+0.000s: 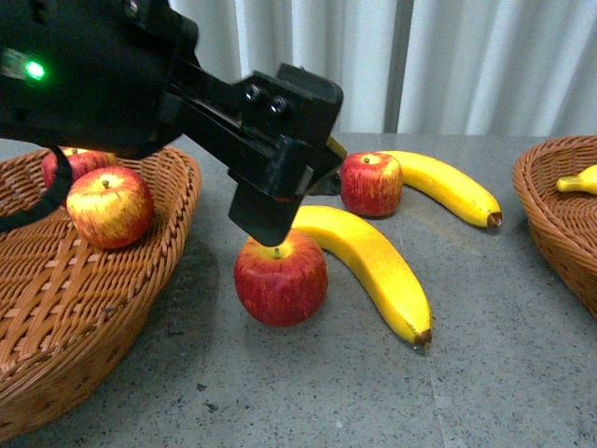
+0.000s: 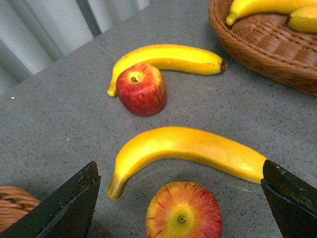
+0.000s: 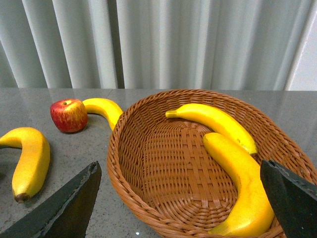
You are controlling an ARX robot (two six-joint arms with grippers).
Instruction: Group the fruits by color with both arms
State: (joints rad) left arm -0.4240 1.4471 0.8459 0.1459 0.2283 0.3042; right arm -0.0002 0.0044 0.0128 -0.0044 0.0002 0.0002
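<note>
Currently we count four apples (image 1: 109, 205), two in the left basket (image 1: 56, 317) and two beside it, plus four bananas (image 1: 373, 266). Our left gripper (image 1: 280, 210) hangs wide open over the nearer apple (image 1: 280, 280), holding nothing.

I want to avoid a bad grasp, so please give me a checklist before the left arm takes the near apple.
1. Left arm jaws open: ok, spread wide.
2. Near apple centred between jaws: ok.
3. Jaws lowered around apple: not ok, tips still well above its top.
4. Near banana apart from apple: cannot tell, very close.
5. Left basket has room: ok, two apples inside.
</note>
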